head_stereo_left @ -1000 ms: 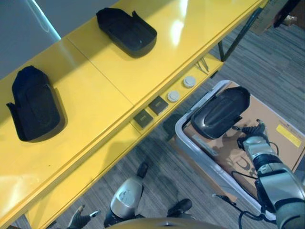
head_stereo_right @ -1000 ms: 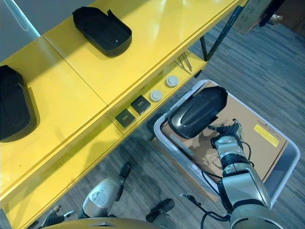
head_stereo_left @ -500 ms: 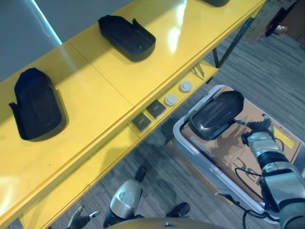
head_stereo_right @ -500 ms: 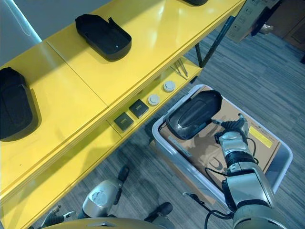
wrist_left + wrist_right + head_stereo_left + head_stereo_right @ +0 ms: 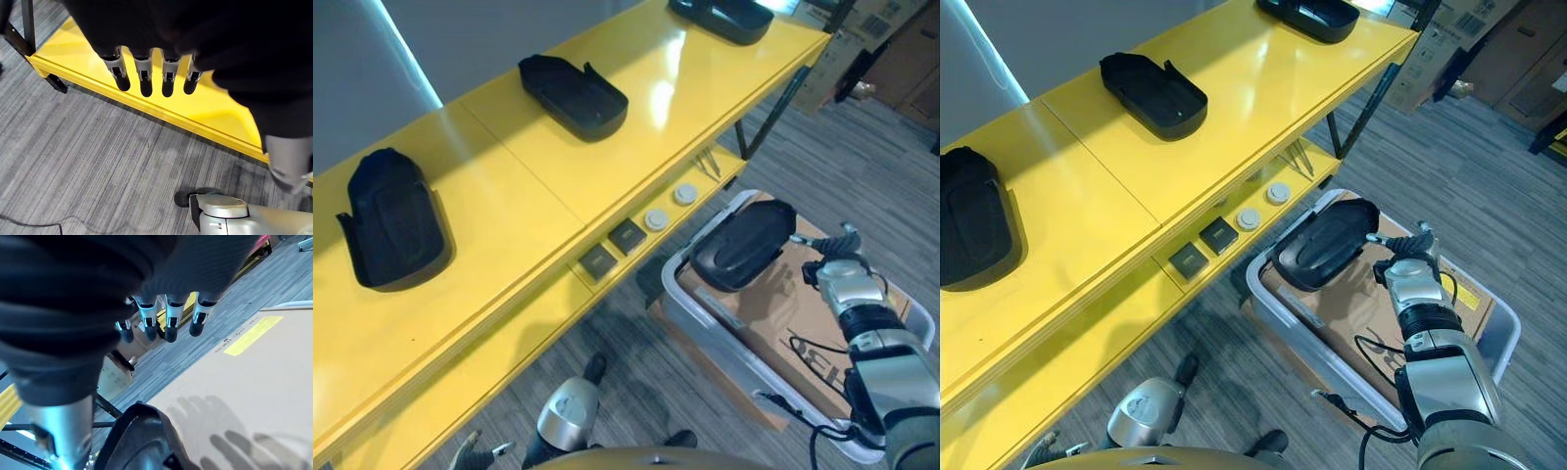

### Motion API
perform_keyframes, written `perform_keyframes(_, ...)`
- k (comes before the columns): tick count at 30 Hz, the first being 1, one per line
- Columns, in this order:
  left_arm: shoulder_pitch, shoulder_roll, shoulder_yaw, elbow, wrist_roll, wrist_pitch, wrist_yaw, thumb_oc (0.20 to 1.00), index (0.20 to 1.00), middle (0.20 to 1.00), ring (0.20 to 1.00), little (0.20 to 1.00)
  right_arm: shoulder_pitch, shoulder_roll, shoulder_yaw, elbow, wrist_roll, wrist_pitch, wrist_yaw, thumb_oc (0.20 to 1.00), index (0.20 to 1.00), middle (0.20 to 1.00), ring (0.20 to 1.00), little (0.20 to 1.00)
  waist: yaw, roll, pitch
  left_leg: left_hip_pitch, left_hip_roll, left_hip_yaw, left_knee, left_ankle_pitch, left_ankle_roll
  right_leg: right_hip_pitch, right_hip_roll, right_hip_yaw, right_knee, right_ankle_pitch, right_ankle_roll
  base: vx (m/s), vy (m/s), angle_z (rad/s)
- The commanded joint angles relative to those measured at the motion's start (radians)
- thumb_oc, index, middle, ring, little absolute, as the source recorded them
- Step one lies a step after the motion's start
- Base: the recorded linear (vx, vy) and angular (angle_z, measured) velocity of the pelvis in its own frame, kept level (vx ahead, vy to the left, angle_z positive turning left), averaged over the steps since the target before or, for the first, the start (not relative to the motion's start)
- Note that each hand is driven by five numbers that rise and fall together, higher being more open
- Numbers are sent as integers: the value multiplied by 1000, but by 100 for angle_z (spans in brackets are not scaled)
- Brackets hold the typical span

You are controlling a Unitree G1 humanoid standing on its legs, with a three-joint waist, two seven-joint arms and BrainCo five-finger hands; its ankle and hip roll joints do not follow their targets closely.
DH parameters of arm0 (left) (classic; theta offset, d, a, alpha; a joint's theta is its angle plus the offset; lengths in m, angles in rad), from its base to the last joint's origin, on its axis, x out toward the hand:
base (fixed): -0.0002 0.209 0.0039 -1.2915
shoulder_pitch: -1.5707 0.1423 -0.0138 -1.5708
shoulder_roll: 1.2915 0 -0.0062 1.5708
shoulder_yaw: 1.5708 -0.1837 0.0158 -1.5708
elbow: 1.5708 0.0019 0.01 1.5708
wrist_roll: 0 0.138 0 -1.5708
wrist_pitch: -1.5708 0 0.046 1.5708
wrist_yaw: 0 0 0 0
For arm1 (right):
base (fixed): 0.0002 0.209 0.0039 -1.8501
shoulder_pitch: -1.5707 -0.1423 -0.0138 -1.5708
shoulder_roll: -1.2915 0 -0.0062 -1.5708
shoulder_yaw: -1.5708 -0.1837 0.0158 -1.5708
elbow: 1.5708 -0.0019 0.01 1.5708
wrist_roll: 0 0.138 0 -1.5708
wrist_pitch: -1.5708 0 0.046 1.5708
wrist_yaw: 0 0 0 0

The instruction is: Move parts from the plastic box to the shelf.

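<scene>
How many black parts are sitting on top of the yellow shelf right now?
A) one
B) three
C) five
B, since the yellow shelf carries three black parts: one at the near end, one in the middle and one at the far end, while a fourth part sits in the plastic box.

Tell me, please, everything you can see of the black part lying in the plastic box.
The black part is a smooth, glossy, elongated shell with rounded ends, plastic by its look. It lies in the plastic box's corner nearest the shelf, hollow side up and tilted, one end propped on the rim, over brown cardboard. The right robot hand hovers beside it with straight fingers, not gripping it.
</scene>
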Motion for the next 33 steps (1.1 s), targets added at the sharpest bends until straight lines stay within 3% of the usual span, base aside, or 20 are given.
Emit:
perform_keyframes(1,56,33,-56,15,12,-3,13,1000,1000,1000,1000,1000,8,-57,81,7,-44,-3,-16,1000,1000,1000,1000,1000,26,29,-76,-4,27,-29,-70,-25,-5,-62,-23,89,128,-106,34,-21,48,3)
perform_keyframes(19,-6,31,-111,19,-55,-35,5,1000,1000,1000,1000,1000,-71,-79,117,133,32,-56,-63,1000,1000,1000,1000,1000,36,54,5,-107,3,-51,-23,-38,-7,-164,-43,106,185,-131,42,-36,30,1)
perform_keyframes(26,-28,35,-134,18,-85,-60,5,1000,1000,1000,1000,1000,-114,-102,120,177,65,-111,-60,1000,1000,1000,1000,1000,39,65,44,-171,-4,-53,6,-32,-8,-227,-52,109,215,-128,44,-72,21,0)
perform_keyframes(33,-45,36,-146,17,-105,-79,-2,1000,1000,1000,1000,1000,-155,-106,149,176,82,-106,-65,1000,1000,1000,1000,1000,39,75,70,-211,-8,-47,18,-27,-8,-270,-59,111,234,-125,45,-58,13,-3)
